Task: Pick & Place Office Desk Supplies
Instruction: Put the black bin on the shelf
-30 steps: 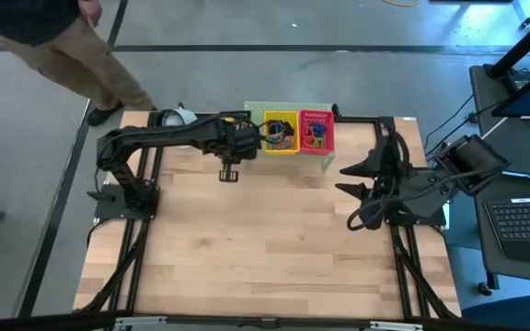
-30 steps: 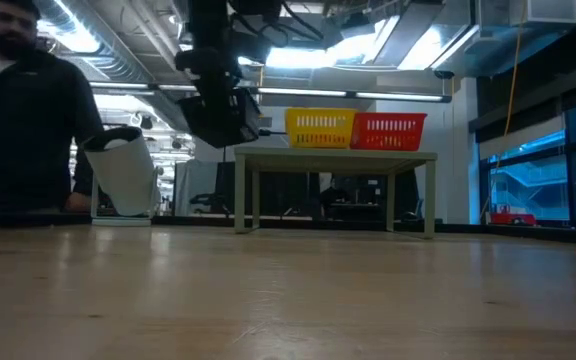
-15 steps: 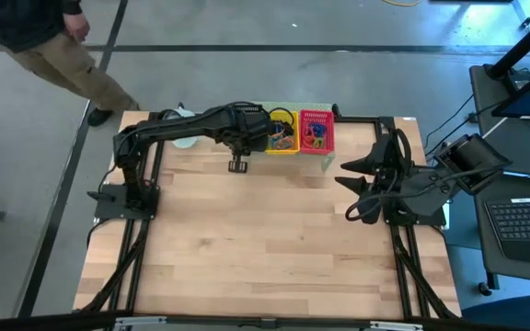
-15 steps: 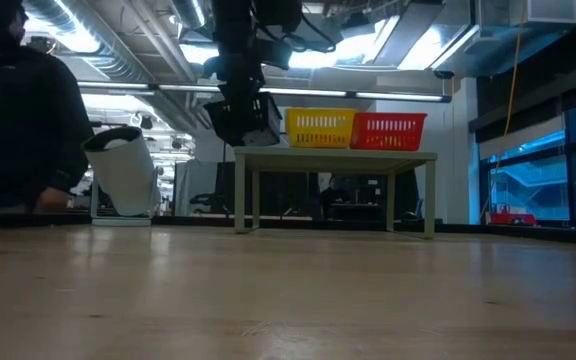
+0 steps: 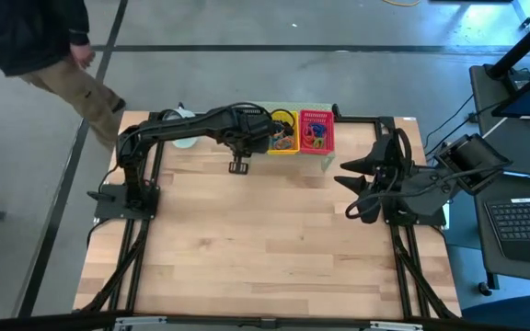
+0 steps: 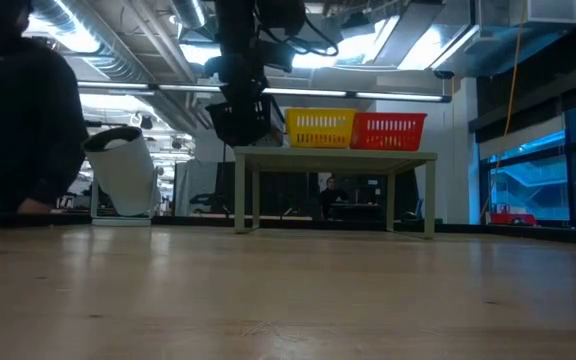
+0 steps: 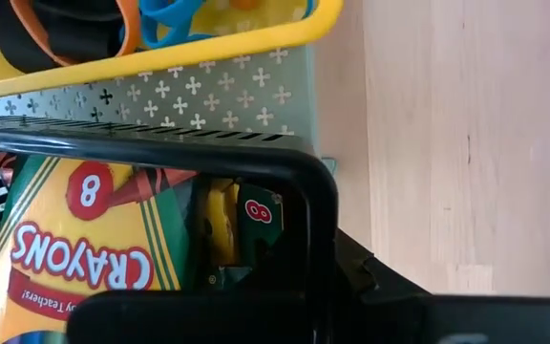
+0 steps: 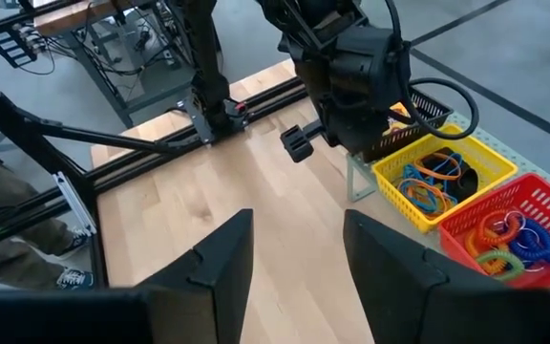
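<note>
Your left gripper [image 5: 258,136] sits at the upper centre of the high view, over the pale green mesh shelf [image 5: 316,162], with its wrist beside the yellow tray [image 5: 281,131]. Its fingers are pressed together; whether they pinch anything you cannot tell from these views. In the left wrist view, a crayon box [image 7: 74,248] with the word CRAYONS and a figure 8 lies directly under the dark gripper body, inside a black mesh tray [image 7: 160,153]. A second small box [image 7: 246,225] shows just beyond it.

Your right gripper [image 8: 294,258] waits at the right edge of the high view, well apart from the shelf, fingers [image 8: 222,253] spread and empty, pointed across the wooden surface [image 5: 265,239] toward the trays.

Items on the shelf, upper centre of the high view:
- Yellow tray: thin loops [image 8: 428,186] in blue and orange, heaped inside.
- Pink-red tray [image 5: 316,131]: touching the yellow tray on its right; holds more loops [image 8: 504,239] in red, blue and green.
- Black mesh tray: left of the yellow tray, mostly covered by your left arm.

In the low view the shelf [image 6: 333,155] stands on four legs at centre, the yellow and red trays side by side on top. A white object [image 6: 123,180] sits at the left. A person [image 5: 35,37] in a dark top walks at the upper left of the high view, off the surface.
</note>
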